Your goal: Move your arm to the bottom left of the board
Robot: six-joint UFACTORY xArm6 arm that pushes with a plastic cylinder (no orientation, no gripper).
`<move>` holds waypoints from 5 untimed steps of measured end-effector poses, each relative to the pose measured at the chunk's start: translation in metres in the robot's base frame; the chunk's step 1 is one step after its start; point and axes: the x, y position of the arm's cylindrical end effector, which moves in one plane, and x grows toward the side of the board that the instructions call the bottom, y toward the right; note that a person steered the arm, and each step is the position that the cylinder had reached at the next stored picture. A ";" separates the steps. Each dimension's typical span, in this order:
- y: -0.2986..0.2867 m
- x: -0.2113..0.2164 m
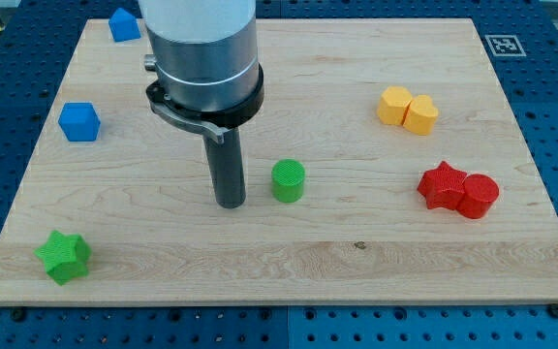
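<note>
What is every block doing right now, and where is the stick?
my tip: on the board, just left of the green cylinder, apart.
green star: alone, bottom left.
blue cube: alone.
blue block: top left.
yellow blocks: touching.
red star, red cylinder: touching.

Arm upright over the bench, near the middle

The wide grey wrist (201, 48) enters from the view's top, ringed by a black collar, and carries a straight dark rod pointing down; my tip (231, 205) rests on the bench left of centre.
</note>
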 end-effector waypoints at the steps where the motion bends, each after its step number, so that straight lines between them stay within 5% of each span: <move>1: -0.020 -0.001; 5: -0.060 -0.008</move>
